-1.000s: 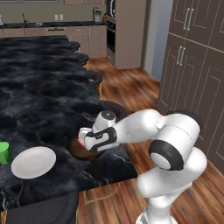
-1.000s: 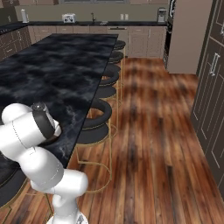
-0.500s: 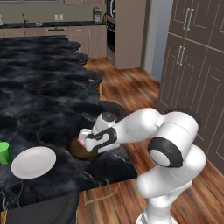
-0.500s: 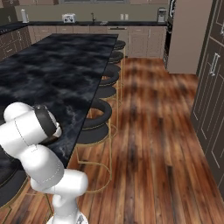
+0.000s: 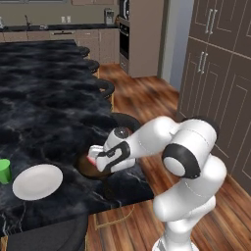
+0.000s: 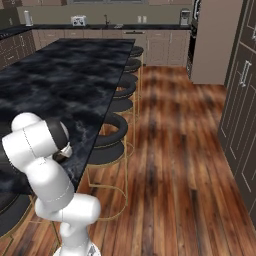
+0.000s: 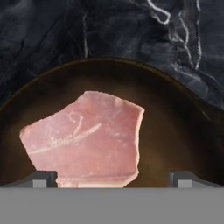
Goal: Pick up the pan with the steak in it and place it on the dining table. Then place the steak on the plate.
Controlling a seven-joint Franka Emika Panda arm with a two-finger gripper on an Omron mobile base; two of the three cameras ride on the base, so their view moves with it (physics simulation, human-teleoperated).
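Steak (image 7: 87, 138) lies flat in the pan (image 7: 175, 122), which sits on the dining table (image 5: 44, 98) near its front edge, right of the plate (image 5: 37, 181) and green cup (image 5: 4, 170). Gripper (image 7: 113, 178) hangs just above the steak, jaws spread wide, grasping nothing.

The arm reaches left and low, its pincer (image 7: 112, 180) apparently spread wide.

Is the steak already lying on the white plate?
No, the steak lies inside the pan; the plate beside it is bare.
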